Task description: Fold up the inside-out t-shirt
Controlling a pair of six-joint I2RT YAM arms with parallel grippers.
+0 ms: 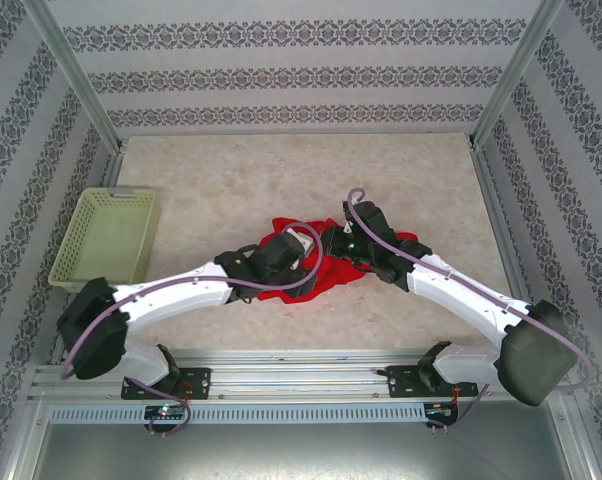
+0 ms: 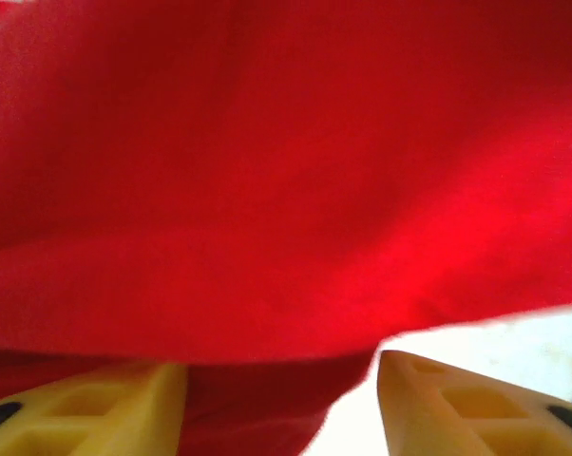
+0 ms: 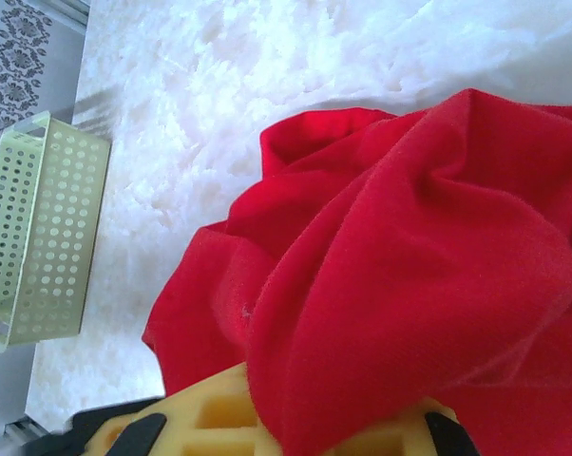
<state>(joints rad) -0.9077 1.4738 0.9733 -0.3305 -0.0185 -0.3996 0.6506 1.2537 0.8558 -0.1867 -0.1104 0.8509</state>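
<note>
The inside-out t-shirt [image 1: 328, 274] lies in a crumpled bright red heap at the middle of the table, with both wrists over it. My left gripper [image 1: 303, 246] presses into the heap from the left. In the left wrist view its yellow fingers [image 2: 105, 408] stand well apart, so the left gripper [image 2: 279, 404] is open, with red cloth [image 2: 286, 171] draped across and hanging into the gap. My right gripper [image 1: 343, 242] meets the heap from the right. In the right wrist view the right gripper [image 3: 295, 427] is shut on a fold of the t-shirt [image 3: 409, 237], which rises bunched above it.
A pale green perforated basket [image 1: 106, 235] sits at the table's left edge, also in the right wrist view [image 3: 39, 228]. Pale marbled tabletop [image 1: 281, 180] lies bare behind the shirt. Patterned walls and metal posts enclose the table on three sides.
</note>
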